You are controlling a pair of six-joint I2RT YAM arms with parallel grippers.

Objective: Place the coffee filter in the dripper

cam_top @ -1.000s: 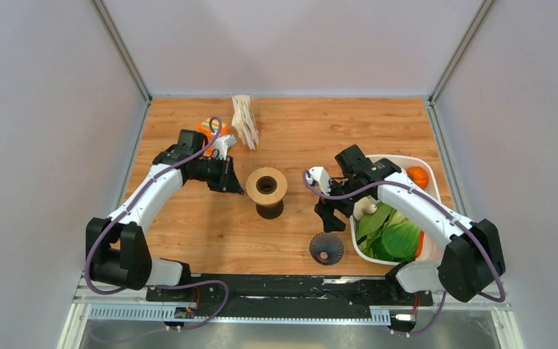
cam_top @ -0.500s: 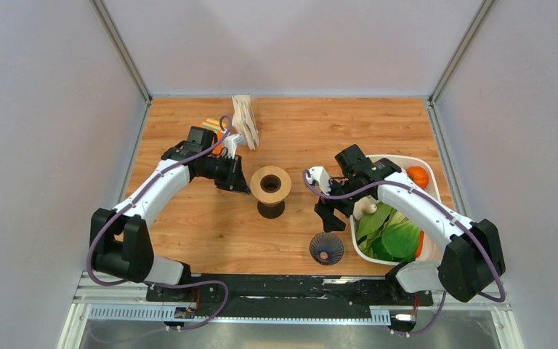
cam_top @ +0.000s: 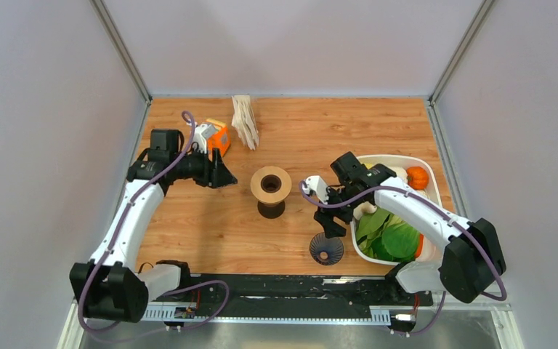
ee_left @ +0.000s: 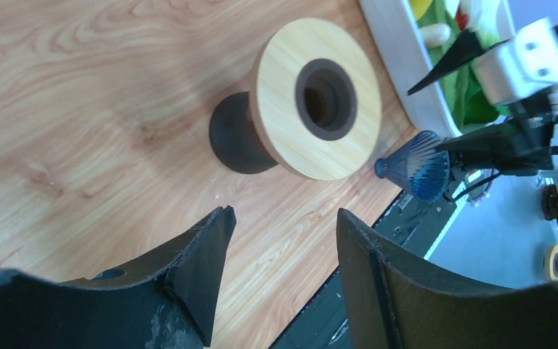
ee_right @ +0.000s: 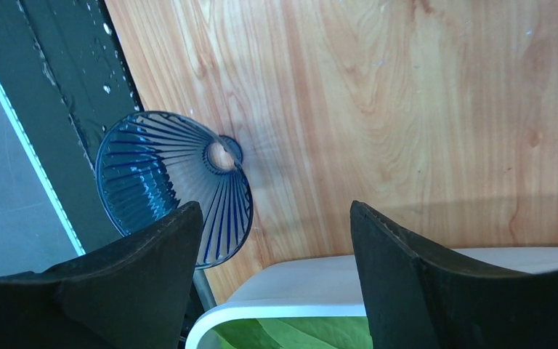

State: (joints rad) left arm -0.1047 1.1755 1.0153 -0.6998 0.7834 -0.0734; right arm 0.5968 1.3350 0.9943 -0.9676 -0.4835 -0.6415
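Note:
The dripper [cam_top: 326,249], a small dark blue ribbed cone with a round centre hole, rests near the table's front edge. My right gripper [cam_top: 330,222] hangs just behind and above it, open. In the right wrist view the dripper [ee_right: 161,187] shows past the left finger of that gripper [ee_right: 274,211], with nothing between the jaws. Coffee filter paper [cam_top: 245,121] lies as a pale fan-shaped bundle at the back. My left gripper [cam_top: 222,177] is open and empty, a short way left of the brown pot. In the left wrist view, beyond that gripper [ee_left: 285,217], I see the dripper [ee_left: 420,167].
A brown spool-shaped pot [cam_top: 270,190] with a tan rim stands mid-table, also seen as the pot [ee_left: 312,109]. A white basin [cam_top: 386,158] of vegetables sits right of the dripper, its rim [ee_right: 334,291] under my right gripper. An orange box [cam_top: 219,135] lies behind my left arm.
My left gripper has opened and risen. My right gripper has dropped slightly nearer the dripper.

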